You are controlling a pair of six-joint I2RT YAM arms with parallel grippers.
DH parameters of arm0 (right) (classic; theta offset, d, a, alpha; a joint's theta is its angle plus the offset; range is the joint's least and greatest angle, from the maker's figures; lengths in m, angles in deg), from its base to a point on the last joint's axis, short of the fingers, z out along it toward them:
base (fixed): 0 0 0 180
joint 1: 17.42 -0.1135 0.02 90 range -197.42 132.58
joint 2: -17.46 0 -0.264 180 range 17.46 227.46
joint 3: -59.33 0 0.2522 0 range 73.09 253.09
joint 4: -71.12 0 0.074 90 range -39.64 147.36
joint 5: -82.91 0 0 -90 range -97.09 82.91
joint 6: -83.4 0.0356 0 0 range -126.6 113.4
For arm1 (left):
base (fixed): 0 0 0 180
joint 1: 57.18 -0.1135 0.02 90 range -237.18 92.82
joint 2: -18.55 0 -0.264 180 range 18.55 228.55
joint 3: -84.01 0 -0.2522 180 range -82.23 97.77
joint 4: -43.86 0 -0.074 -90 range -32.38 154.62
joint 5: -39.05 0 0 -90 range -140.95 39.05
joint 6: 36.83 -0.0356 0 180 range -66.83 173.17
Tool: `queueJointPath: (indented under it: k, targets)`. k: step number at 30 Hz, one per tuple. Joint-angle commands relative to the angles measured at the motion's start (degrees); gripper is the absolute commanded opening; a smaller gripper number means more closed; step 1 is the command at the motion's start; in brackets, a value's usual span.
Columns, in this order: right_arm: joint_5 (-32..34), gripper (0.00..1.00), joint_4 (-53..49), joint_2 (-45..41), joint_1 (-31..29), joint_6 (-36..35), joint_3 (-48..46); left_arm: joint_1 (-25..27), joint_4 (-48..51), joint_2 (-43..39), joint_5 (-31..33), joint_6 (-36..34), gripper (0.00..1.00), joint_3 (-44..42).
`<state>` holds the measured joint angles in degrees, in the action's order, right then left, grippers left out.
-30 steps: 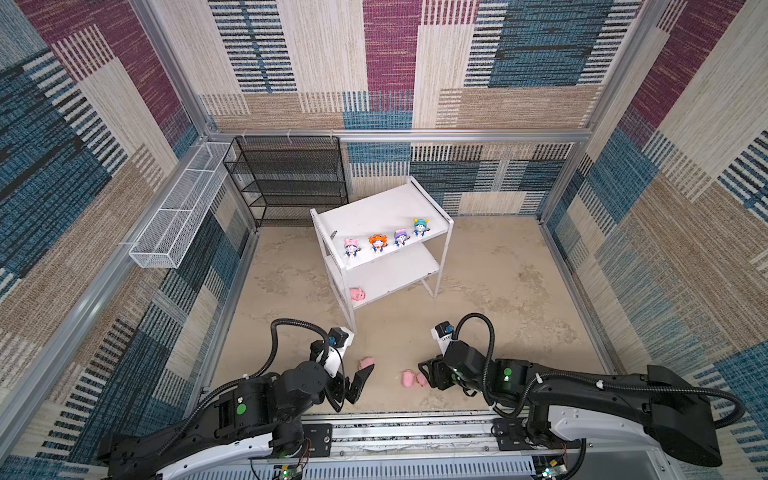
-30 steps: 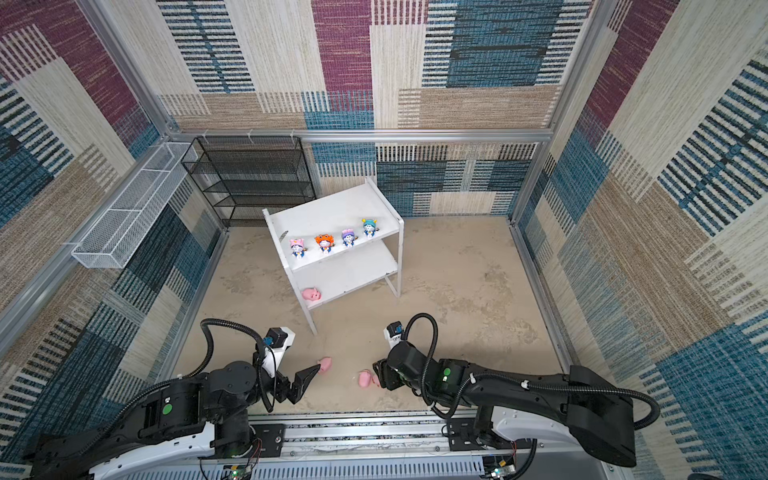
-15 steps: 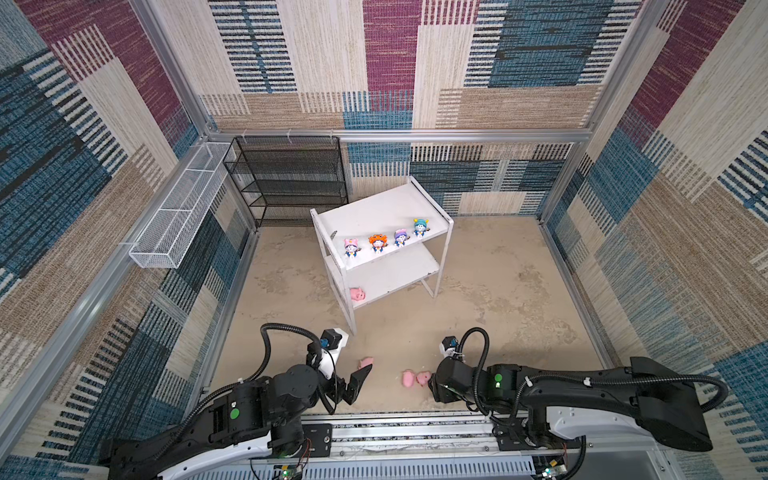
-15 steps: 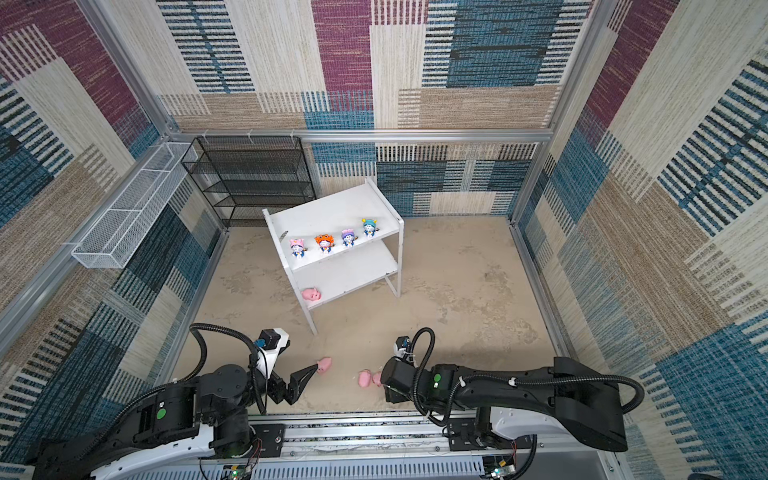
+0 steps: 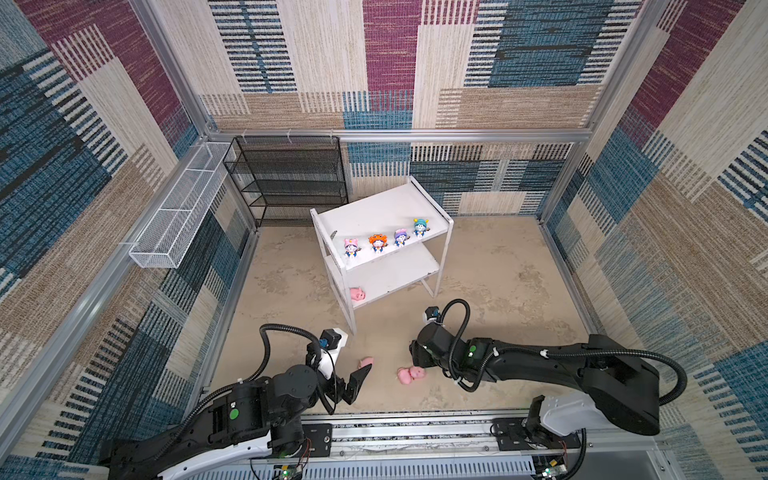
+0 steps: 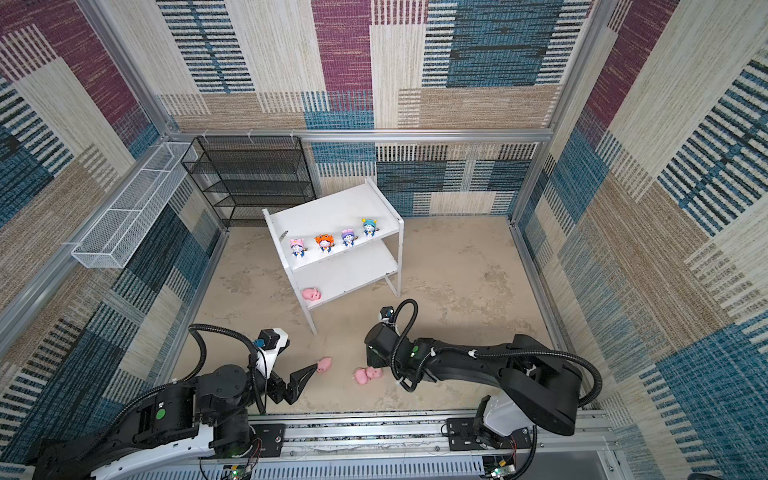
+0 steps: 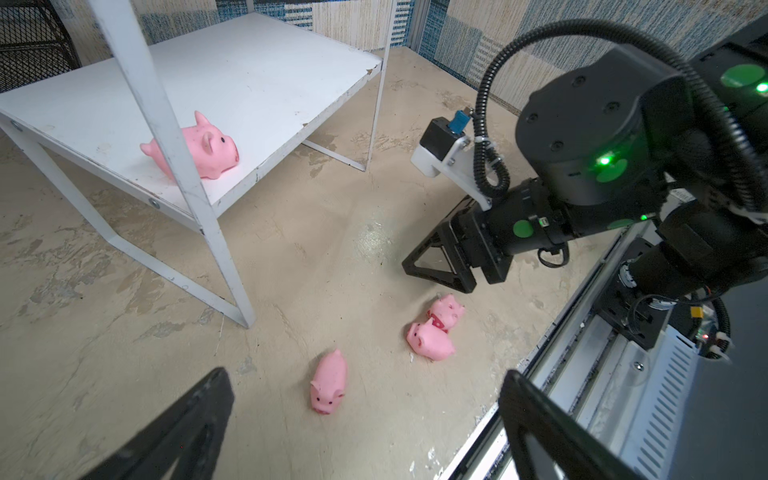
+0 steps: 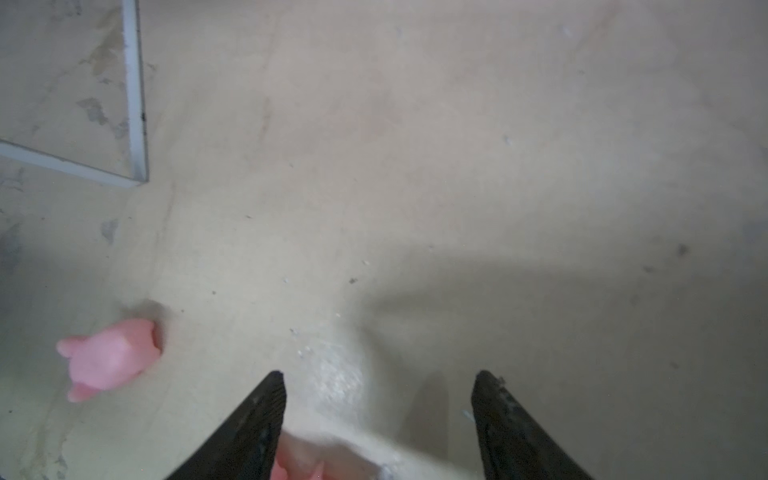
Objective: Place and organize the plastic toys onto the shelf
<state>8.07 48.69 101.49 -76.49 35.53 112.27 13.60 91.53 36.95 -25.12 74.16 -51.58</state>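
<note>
Left fingers (image 7: 187,424) gape open toward the lone pig (image 7: 328,380) on the table (image 5: 498,270). Right fingers (image 8: 257,415), open and empty, hover over the touching pair (image 7: 430,343), at six o'clock of the shelf (image 5: 374,212). Figurines (image 5: 377,243) fill its top board, one pig (image 5: 357,294) sits below, apparently sorted by kind.

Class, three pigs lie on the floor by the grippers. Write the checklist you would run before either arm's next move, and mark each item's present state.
1. Left gripper open: ok.
2. Right gripper open, nothing clamped: ok.
3. Lone pig ahead of left gripper, clear of others: ok.
4. Pair of pigs separated for a single grasp: not ok, they touch.
5. Right gripper centred on a pig: cannot tell.
6. Shelf's lower board has room: ok, one pig there.
</note>
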Motion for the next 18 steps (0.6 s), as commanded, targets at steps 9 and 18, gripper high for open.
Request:
queueJointPath:
  k: [9, 18]
  targets:
    - [-9.0, 0.62, 3.8, -9.0, 0.0, -7.7, -8.5, 0.0, 0.4, 0.2, 1.2, 0.3, 1.0, 0.8]
    - [-12.6, 0.38, 1.8, -15.2, -0.7, -11.0, -12.0, 0.0, -0.9, 0.9, 1.6, -0.3, 1.0, 0.5]
